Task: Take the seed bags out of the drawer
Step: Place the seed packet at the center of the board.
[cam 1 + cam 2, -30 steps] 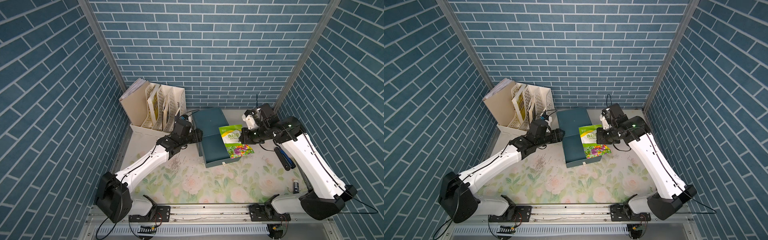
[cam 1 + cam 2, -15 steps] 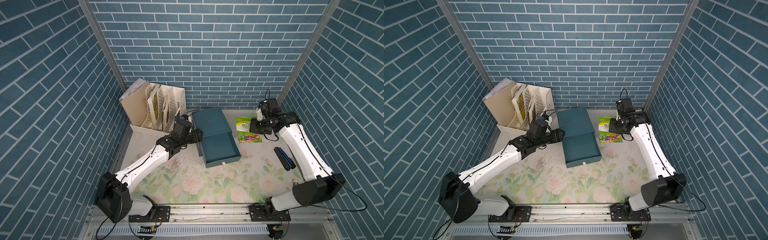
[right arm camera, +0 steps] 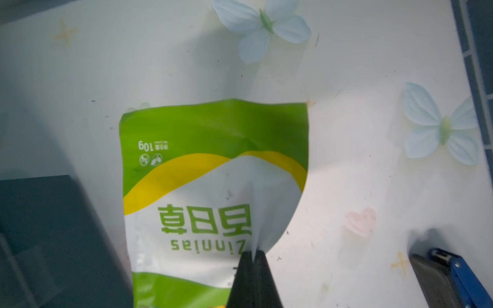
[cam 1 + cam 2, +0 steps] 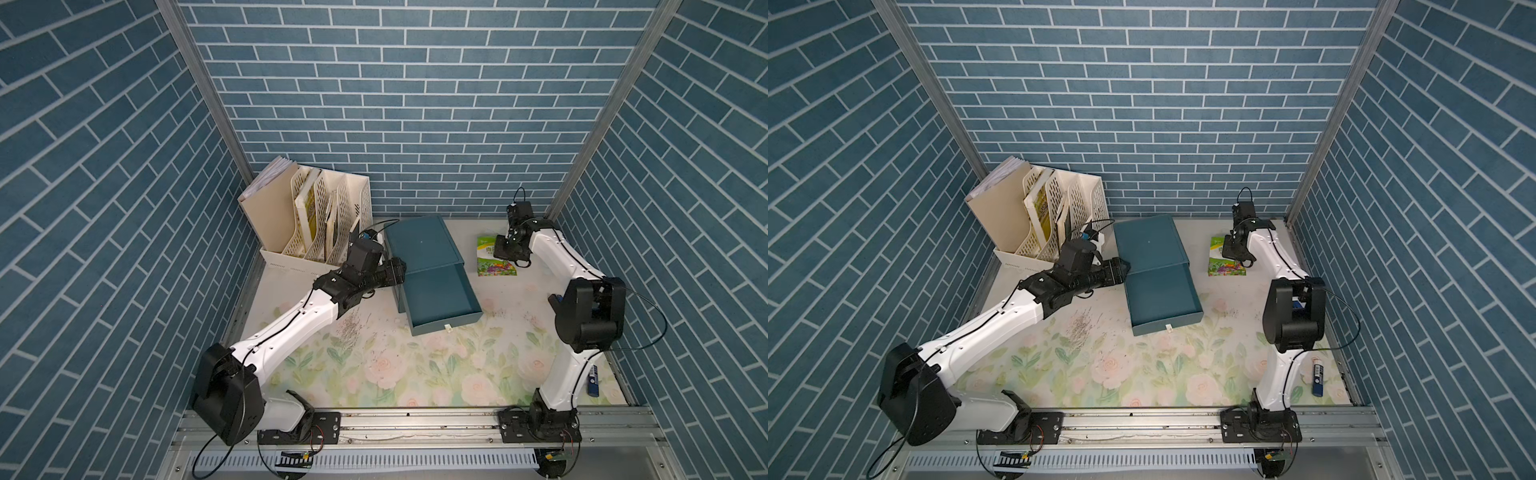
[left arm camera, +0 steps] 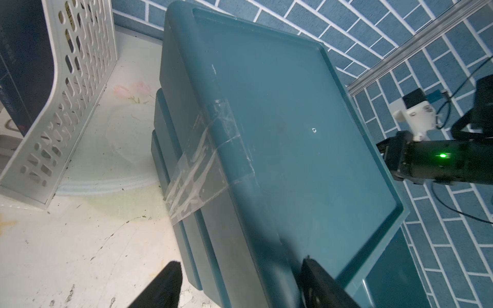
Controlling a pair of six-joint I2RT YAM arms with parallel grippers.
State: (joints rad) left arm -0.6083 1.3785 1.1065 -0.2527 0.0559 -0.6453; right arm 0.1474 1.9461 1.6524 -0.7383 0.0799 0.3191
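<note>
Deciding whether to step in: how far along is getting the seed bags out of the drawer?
Done: the drawer is pulled open and looks empty in both top views. In hand: the right gripper is pinched on the green-white seed bag, over the mat beside the cabinet, whose edge the left gripper straddles. Left: release that bag. No other seed bag shows in any view.
</note>
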